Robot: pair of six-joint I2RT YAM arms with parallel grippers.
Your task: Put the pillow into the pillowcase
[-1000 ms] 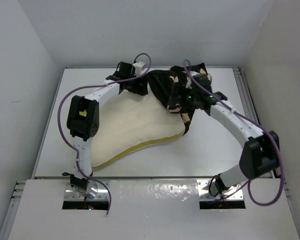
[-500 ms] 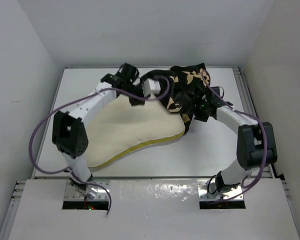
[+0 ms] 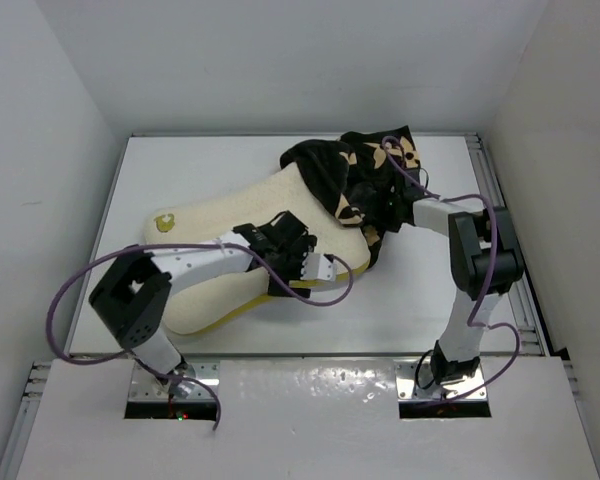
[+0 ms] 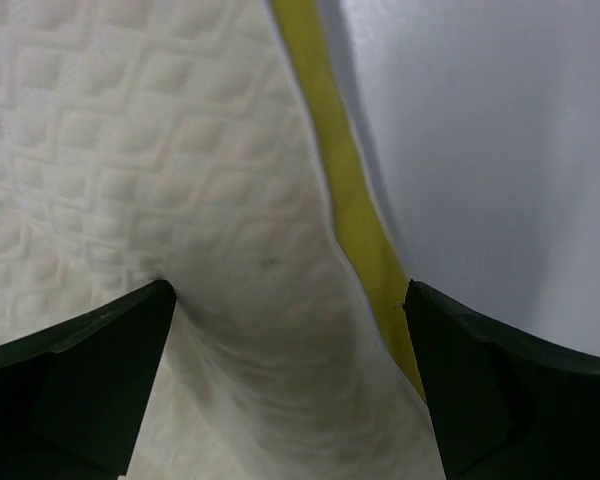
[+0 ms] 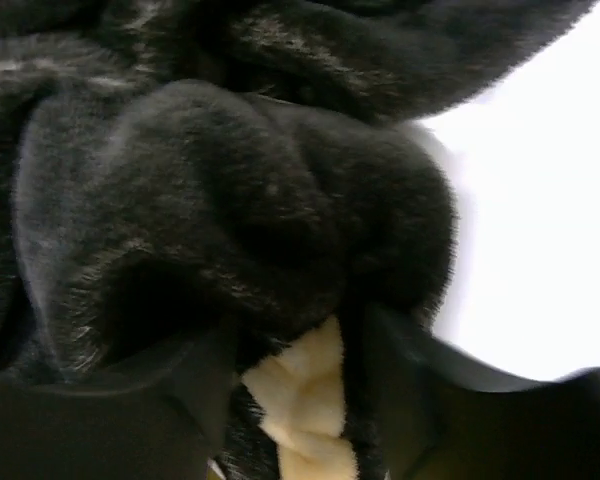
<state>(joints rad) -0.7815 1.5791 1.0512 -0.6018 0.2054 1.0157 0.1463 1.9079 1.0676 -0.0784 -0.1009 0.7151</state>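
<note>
Pillow [image 3: 225,215] lies flat on the white bench [image 3: 180,160], running slantwise from the near left toward the far right. Its small gold emblem [image 3: 163,222] sits at the left corner. The left arm [image 3: 195,258] stretches across its top. The left hand [image 4: 285,295] hangs over the near edge with its fingers spread wide. One fingertip [image 4: 130,340] touches the quilted cream top, and the other stands just beside the yellow band [image 4: 350,200] along the pillow's side. This hand has hold of nothing.

Farther right, the pillow's far end goes into the pillowcase [image 3: 350,165], a black cover with tan flowers that lies bunched at the far right of the bench. Only that end is covered. The right hand [image 5: 290,400] is at the pillowcase's near right side, its fingers drawn partway together on a thick fold of the black fabric — a pale cream patch shows in the fold between them. The right arm [image 3: 475,250] bends up steeply from its base at the near right.
</note>
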